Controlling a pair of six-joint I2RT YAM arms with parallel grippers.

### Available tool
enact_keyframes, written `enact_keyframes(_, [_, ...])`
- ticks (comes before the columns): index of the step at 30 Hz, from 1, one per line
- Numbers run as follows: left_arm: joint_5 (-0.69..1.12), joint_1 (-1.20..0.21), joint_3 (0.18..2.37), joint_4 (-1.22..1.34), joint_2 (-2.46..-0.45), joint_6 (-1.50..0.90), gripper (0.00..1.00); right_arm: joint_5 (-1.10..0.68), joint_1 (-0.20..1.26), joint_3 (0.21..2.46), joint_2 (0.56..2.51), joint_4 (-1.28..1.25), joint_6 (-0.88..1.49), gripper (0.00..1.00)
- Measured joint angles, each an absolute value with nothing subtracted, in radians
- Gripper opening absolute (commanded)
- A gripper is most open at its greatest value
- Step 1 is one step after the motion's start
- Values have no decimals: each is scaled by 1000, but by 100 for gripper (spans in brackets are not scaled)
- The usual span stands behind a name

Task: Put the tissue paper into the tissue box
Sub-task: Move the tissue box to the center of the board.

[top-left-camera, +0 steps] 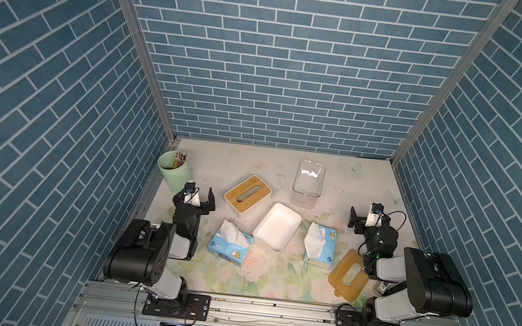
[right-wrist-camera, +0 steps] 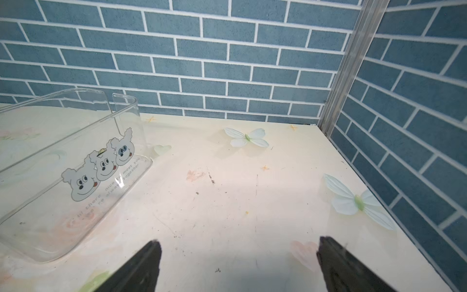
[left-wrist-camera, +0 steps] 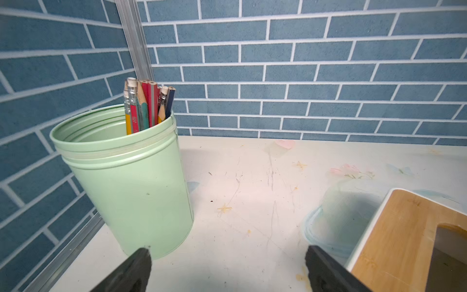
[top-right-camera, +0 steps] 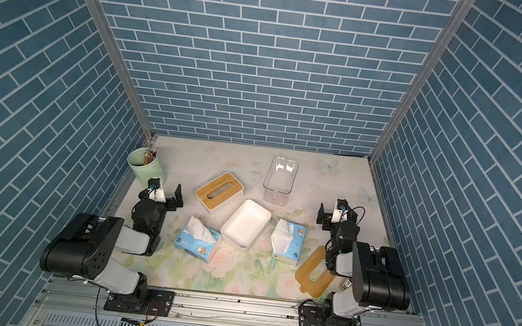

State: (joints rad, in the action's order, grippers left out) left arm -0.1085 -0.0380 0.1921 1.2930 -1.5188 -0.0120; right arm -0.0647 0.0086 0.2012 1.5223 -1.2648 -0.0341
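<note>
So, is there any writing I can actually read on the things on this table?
"nice to meet you": on the clear bin, beneath three cartoon faces.
"always together": same bin, next line; the words before it are faded.
Print on the left tissue pack and right tissue pack: too small to read.

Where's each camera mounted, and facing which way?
Top views: overhead near the front edge, looking down at the table; both arms visible.
Left wrist: low, faces green pencil cup; open left gripper tips show.
Right wrist: low, faces clear bin; open right gripper tips show.
Shared: both top views show green pencil cup and clear bin too.
</note>
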Motion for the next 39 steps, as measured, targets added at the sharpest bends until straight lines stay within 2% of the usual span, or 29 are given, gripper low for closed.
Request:
enact_keyframes(24, [-109, -38, 192, 1292, -1518, -12, 100, -62, 9, 201, 1522, -1265, -34, 100])
enact_keyframes(27, [-112, -38, 252, 1153, -1479, -14, 100, -44, 9, 203, 1493, -1231, -32, 100])
enact_keyframes(33, [-137, -38, 566, 764, -1397, -102, 99, 47, 9, 268, 1252, -1024, 31, 100])
enact_keyframes(39, [-59, -38, 574, 597, -1285, -201, 100, 56, 9, 387, 1034, -741, 130, 99])
